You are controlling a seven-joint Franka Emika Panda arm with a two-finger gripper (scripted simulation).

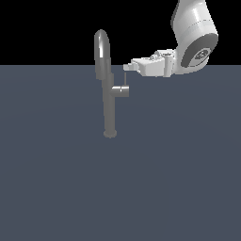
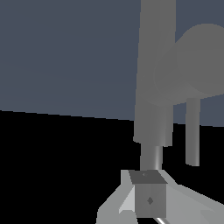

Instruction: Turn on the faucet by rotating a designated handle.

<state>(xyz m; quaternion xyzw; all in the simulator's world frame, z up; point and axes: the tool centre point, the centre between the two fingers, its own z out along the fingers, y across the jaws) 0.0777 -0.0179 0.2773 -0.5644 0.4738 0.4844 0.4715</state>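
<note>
Closing on handle (image 1: 123, 87): gripper (image 1: 126, 68) sits at lever rod tip, at 1 o'clock from stub on faucet (image 1: 107, 89) column. Finger spread unreadable (wrist view too cramped). Next: confirm contact, sweep rod around stub axis.

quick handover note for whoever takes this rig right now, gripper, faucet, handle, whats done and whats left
Gripper: at the top end of the thin grey lever rod; open or shut cannot be told.
Tall grey brushed-metal faucet column stands upright on the dark blue-grey floor, arched spout on top.
Short grey handle stub juts toward the exterior view's right, rod pointing up.
Done: arm brought to the lever.
Left: confirm contact, then rotate the handle.
</note>
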